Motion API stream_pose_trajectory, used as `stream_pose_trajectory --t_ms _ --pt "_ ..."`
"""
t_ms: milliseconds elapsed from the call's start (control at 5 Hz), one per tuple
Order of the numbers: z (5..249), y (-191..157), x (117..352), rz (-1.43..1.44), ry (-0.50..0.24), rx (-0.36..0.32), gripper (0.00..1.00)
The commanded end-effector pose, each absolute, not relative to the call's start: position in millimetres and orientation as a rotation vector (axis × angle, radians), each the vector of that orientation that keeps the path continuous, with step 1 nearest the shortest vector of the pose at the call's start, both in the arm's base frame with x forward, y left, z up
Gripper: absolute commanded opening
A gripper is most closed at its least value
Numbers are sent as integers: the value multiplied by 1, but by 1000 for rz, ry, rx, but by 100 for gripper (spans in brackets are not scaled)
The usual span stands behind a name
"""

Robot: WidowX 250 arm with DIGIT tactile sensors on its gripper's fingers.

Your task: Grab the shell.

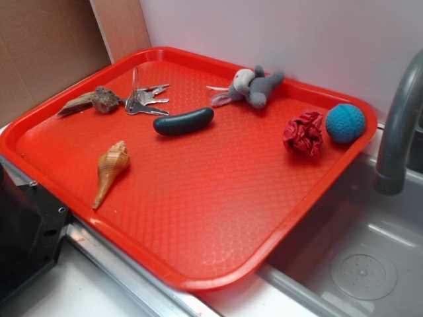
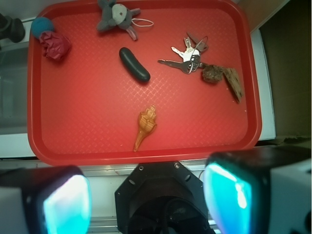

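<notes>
The red plastic tray [image 1: 198,218] has a fine pebbled texture on its floor and a smooth, slightly glossy rim. The tan-orange spiral shell [image 1: 110,168] looks hard and ribbed, with a dull sheen. The dark brown lump [image 1: 104,100] is rough and matt, its pointed end [image 1: 74,104] grainy like wood or old shell. The silver keys [image 1: 147,100] are bright, reflective metal. The dark green pickle-shaped object [image 1: 184,121] is smooth and glossy. The grey stuffed animal [image 1: 251,86] is soft cloth. The crumpled red ball [image 1: 303,134] looks like wrinkled fabric, and the blue ball [image 1: 345,123] has a dimpled, matt surface. The grey faucet [image 1: 401,125] is smooth with a satin finish.
</notes>
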State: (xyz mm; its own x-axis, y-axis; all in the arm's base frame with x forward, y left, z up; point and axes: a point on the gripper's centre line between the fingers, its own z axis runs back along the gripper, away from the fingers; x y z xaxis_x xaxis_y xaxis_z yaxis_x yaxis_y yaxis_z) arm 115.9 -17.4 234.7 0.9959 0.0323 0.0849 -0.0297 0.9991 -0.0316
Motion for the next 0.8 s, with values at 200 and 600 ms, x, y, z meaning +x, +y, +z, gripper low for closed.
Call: stream_pose_trajectory --t_ms 200,600 --pt "185 -2 130 177 -97 5 100" --pt "84 -6 154 280 -89 -26 100"
